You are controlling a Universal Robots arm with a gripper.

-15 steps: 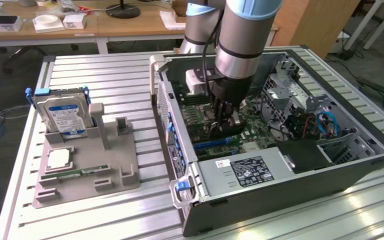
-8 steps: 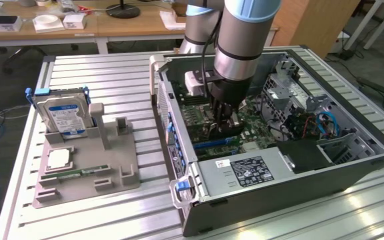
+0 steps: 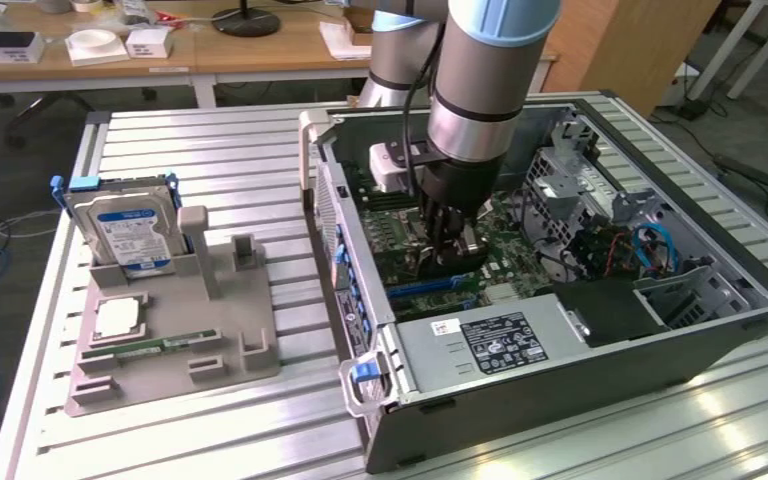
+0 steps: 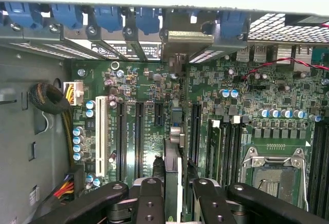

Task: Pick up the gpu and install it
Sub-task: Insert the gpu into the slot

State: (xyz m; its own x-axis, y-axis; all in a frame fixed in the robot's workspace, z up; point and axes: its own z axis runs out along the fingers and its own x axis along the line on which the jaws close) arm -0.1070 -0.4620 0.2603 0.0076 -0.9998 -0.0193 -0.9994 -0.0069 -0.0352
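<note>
Inside the open PC case (image 3: 704, 330), the arm (image 3: 484, 70) reaches straight down with its gripper (image 3: 446, 258) low over the motherboard (image 3: 518, 262).

- Gripper: black fingers (image 4: 151, 198) clamped on the gpu (image 4: 174, 183), held edge-on and upright between them. Wrist view shows the card as a thin vertical strip rising from between the fingers, its silver bracket (image 4: 186, 41) up against the rear slot wall of the case.
- Gpu position: over the middle of the board, in line with one of the long black expansion slots (image 4: 140, 136). Cannot tell whether its lower edge is seated in the slot or just above it.
- Board, wrist view: white slot (image 4: 101, 136) beside the black ones, empty CPU socket (image 4: 272, 170) with metal frame to one side, blue clips (image 4: 110, 18) along the rear wall, yellow and red cable bundle (image 4: 67, 188) at the case side.
- Case: lies on its side on the ribbed metal table (image 3: 197, 150), side panel off; power supply (image 3: 491, 345) with label at the near end.
- Grey fixture (image 3: 177, 340) on the table at the exterior view's left, well apart from the case. Hard drive (image 3: 124, 230) with blue label stands upright in it at the far end; CPU chip (image 3: 117, 318) lies flat nearer; memory stick (image 3: 151, 348) lies in front of that.
- Far background: wooden desks (image 3: 224, 45) with small boxes.
</note>
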